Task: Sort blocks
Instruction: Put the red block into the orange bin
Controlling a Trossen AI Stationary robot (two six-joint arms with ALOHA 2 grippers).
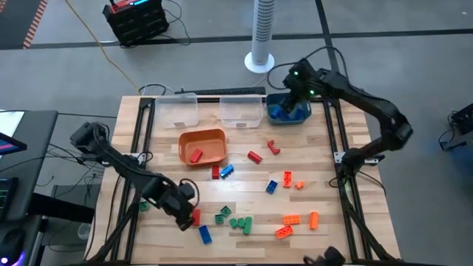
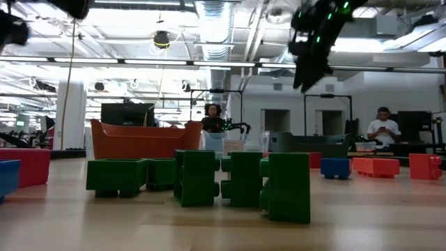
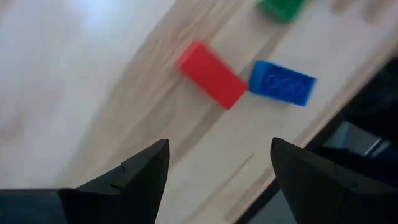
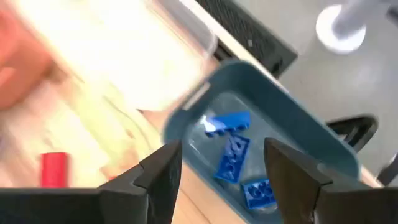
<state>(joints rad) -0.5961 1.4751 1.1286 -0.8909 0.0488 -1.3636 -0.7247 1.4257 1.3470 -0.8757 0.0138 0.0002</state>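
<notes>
A pale wooden tabletop (image 1: pixel 244 188) stands on a grey floor, with bins along its far edge and blocks (image 1: pixel 247 222) scattered over the near half in red, blue, green and orange. At the left, the left arm bends low over the near-left corner; its left gripper (image 1: pixel 186 216) hangs with fingers apart and empty just above a red block (image 3: pixel 212 74) and a blue block (image 3: pixel 283 82). Farther right, an orange bin (image 1: pixel 203 145) holds one red block. The right arm reaches to the far edge, its right gripper (image 1: pixel 290 106) spread and empty above the teal bin (image 4: pixel 298 127), where three blue blocks (image 4: pixel 231 154) lie; the arm covers part of that bin from above.
</notes>
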